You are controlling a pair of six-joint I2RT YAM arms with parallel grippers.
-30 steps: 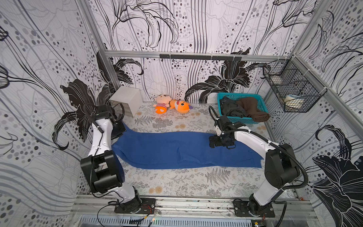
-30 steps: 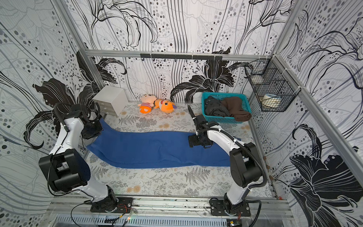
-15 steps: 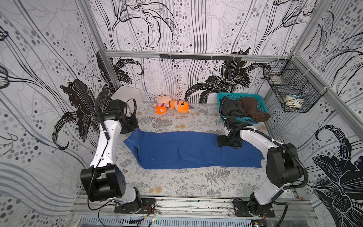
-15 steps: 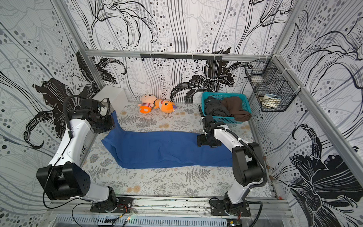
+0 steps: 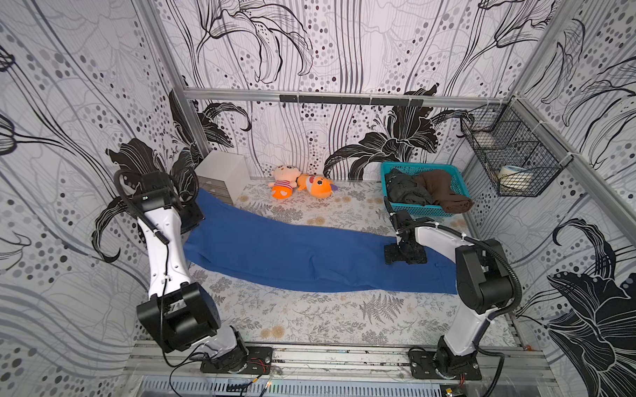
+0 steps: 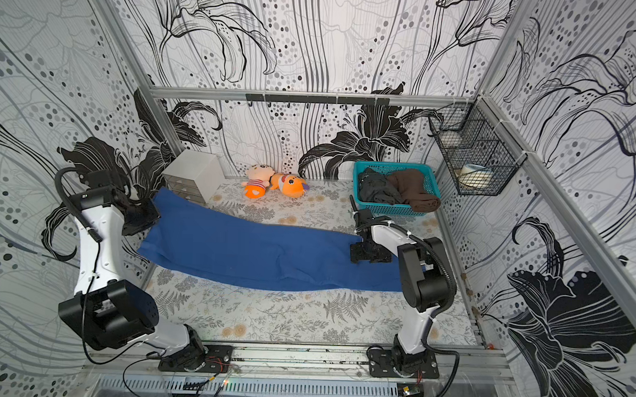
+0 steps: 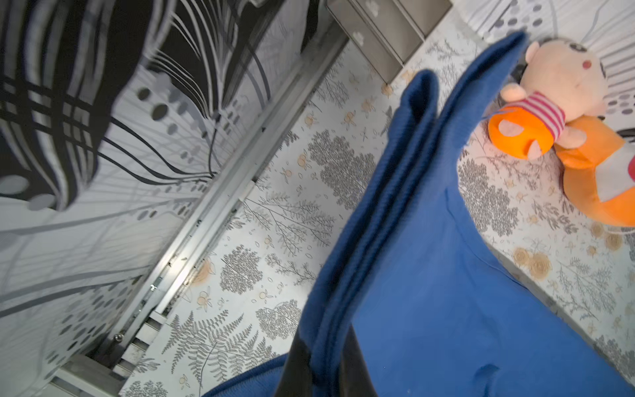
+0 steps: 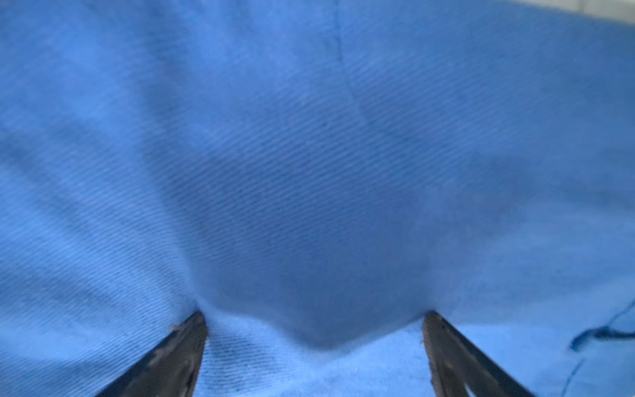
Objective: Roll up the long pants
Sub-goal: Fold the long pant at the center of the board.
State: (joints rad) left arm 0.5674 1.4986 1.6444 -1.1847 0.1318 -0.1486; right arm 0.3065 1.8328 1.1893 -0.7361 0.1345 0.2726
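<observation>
in both top views the long pants (image 5: 307, 257) (image 6: 263, 255) lie stretched across the table (image 5: 305, 315). the left gripper (image 5: 194, 217) holds one end lifted, and the right gripper (image 5: 403, 254) sits down on the far end. left wrist view: jaws pinched tight on a folded blue edge of the long pants (image 7: 429, 275), with plush toys (image 7: 549, 113) just beyond. right wrist view: fingers (image 8: 185, 347) spread wide, tips pressing into the blue cloth.

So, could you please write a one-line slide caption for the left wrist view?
Left gripper pinching the folded edge of the blue pants above the floral table, plush toys nearby.
</observation>
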